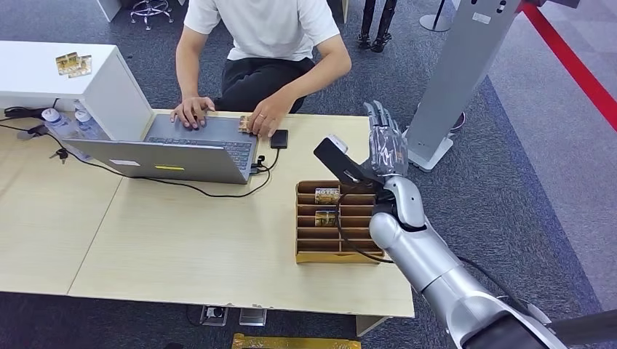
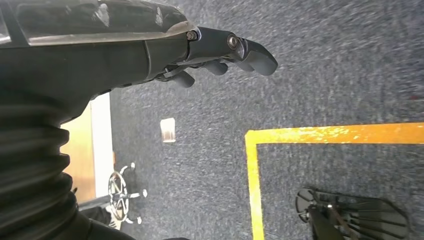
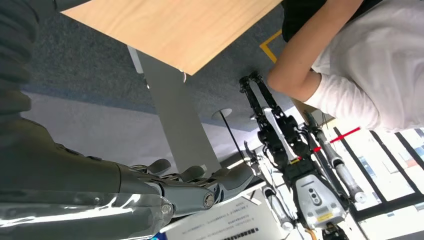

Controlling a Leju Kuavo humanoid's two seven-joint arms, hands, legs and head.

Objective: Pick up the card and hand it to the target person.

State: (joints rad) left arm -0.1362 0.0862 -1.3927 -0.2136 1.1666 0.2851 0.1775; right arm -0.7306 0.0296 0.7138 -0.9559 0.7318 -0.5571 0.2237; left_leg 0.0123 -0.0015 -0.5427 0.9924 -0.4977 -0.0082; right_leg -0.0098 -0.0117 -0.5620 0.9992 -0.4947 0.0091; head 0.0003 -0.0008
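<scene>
We see the right hand raised above the table's far right corner, fingers extended and spread, holding nothing. One card lies under the seated person's hand beside the laptop; others sit in the wooden rack. The left hand hangs over carpet, fingers loosely curled, empty.

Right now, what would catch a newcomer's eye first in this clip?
The silver right arm's hand, raised with fingers spread above the far right corner of the table. Just below it sits a wooden slotted rack with two cards. Across the table, a person in a white shirt rests one hand on a laptop and the other on a card at its edge.
</scene>
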